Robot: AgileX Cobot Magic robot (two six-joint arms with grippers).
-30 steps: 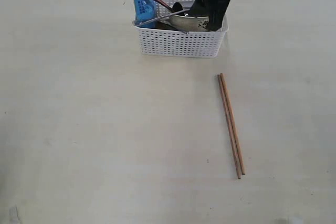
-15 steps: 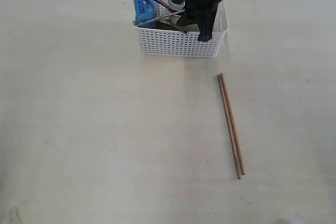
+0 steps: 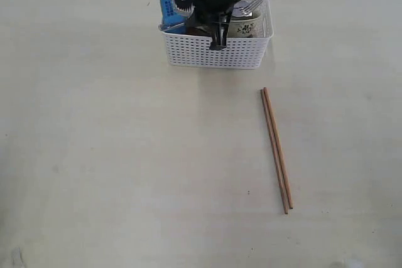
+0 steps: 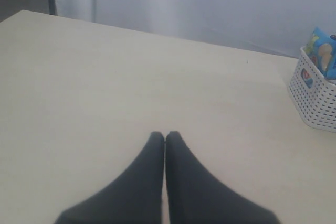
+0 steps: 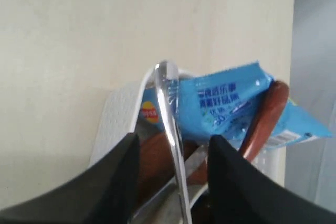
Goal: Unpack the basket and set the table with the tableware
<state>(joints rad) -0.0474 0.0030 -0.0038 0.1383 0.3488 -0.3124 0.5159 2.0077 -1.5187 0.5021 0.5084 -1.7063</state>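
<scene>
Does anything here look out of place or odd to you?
Yes: a blue snack packet sticks up from the white basket beside a wooden spoon, though it is no tableware. The chopsticks lie alone on the table, slightly slanted.

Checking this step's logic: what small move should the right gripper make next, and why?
Probably close the right gripper on the steel handle: its open jaws straddle that handle sticking out of the basket, and only the chopsticks are unpacked on the table.
</scene>
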